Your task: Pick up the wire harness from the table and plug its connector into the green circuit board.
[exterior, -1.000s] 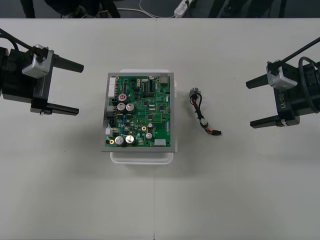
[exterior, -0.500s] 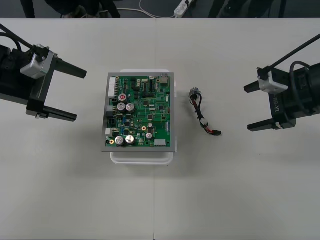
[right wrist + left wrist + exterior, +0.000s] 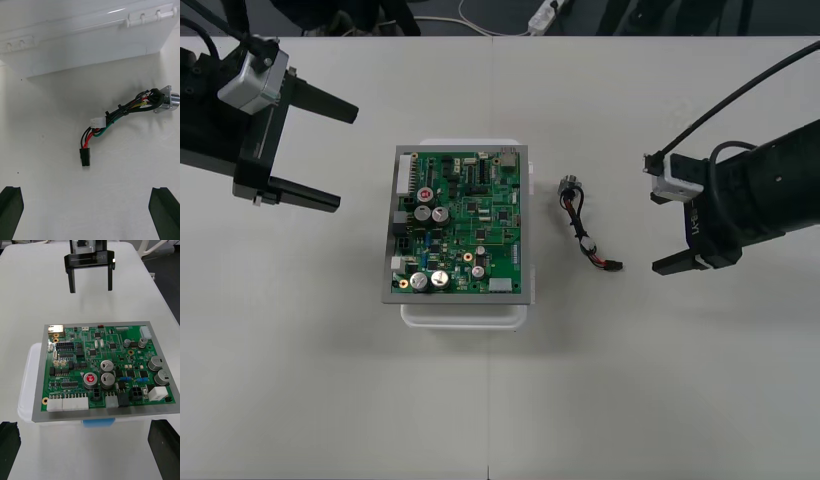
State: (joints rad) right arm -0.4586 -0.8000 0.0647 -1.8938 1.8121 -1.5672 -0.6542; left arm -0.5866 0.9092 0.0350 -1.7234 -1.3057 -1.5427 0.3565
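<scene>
Wire harness [image 3: 585, 228] lies loose on table [image 3: 650, 380], just right of green board [image 3: 460, 225], not plugged in. Looks light and floppy, thin wires easy to snag. Best grab at the stiff black plug [image 3: 85, 156], near end. Right gripper [image 3: 658, 231] just right of it, wide open, empty. Left gripper [image 3: 346, 158] left of board, open, empty

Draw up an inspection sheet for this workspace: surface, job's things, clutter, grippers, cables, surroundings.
Surface: plain light table.
Job's things: green circuit board on its white base; wire harness lying on the table to the right of the board, black plug not in the board, metal socket at the other end.
Clutter: nothing seen.
Grippers: left gripper open, left of the board; right gripper open, facing the harness.
Cables: black cable running to the right arm.
Surroundings: dark floor beyond the far edge, with a white power strip.
</scene>
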